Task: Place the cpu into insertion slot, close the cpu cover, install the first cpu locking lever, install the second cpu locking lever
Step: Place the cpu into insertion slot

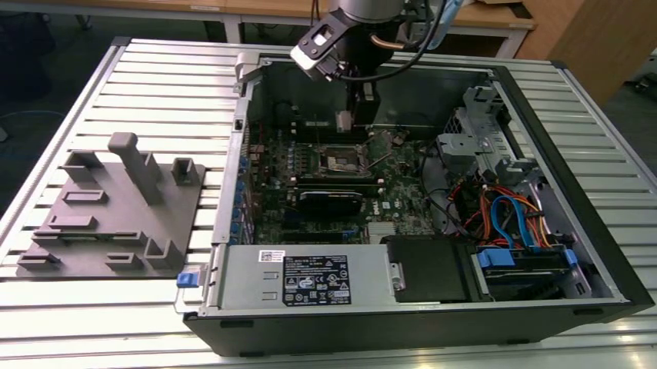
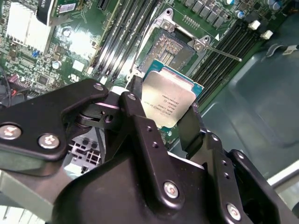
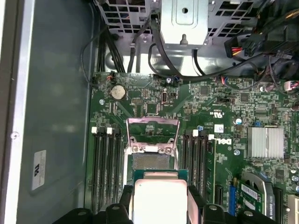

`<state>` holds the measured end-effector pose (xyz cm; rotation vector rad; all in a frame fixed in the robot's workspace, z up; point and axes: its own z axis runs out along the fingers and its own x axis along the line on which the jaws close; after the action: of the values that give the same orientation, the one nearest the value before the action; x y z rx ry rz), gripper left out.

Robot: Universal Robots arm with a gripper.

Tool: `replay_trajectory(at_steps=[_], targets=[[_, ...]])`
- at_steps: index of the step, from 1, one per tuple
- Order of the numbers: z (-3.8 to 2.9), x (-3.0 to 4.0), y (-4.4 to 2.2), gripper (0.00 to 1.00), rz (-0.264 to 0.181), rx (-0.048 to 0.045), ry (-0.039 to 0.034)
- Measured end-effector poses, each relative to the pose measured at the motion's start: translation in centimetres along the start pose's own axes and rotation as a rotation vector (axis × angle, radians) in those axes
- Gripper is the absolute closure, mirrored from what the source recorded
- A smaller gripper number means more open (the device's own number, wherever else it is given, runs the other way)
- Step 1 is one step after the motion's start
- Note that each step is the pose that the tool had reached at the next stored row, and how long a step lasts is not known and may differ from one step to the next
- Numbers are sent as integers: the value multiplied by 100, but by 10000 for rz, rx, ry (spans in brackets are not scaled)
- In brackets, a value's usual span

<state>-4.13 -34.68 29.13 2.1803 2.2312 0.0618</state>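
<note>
My gripper [image 1: 346, 123] hangs inside the open computer case [image 1: 575, 161], shut on the cpu [image 1: 345, 120], a flat square chip with a silver-grey top. In both wrist views the black fingers [image 2: 135, 93] clamp the cpu [image 2: 168, 100] by two opposite edges. The cpu [image 3: 159, 198] hovers just short of the insertion slot [image 3: 153, 162], nearly level above the board. The insertion slot [image 2: 170, 44] is bare, its contact field exposed. The cpu cover [image 3: 153, 122] stands swung up, away from the slot. One thin locking lever [image 2: 224, 52] juts out beside the slot.
Black memory slots [image 3: 105, 163] flank the socket on both sides. A long black card [image 1: 328, 201] lies below it, then the power supply [image 1: 298, 280]. Coloured cables [image 1: 503, 219] and a drive cage [image 1: 467, 146] fill the exterior view's right. A grey fixture plate [image 1: 113, 207] lies outside the case.
</note>
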Motion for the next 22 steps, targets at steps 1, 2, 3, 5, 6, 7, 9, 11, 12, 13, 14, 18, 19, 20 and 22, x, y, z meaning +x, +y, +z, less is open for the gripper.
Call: replay_trajectory(at_steps=[1,2,3,5,6,7,9,11,12,13,14,18,19,20,22], targets=[[18,0,-5,46,-10,0,2],[36,0,-11,46,-23,0,2],[55,0,-18,46,-38,0,3],[91,-1,-27,46,-62,0,5],[109,-1,-31,46,-71,1,4],[127,-1,-34,46,-78,0,6],[164,-1,-38,46,-83,0,5],[217,-2,-43,46,-86,1,5],[235,-2,-45,46,-86,0,5],[254,-2,-46,46,-87,0,6],[273,-2,-47,46,-88,0,6],[345,-3,-51,46,-93,1,6],[362,-4,-52,46,-94,2,4],[380,-4,-52,46,-95,1,5],[418,-4,-54,46,-97,0,7]])
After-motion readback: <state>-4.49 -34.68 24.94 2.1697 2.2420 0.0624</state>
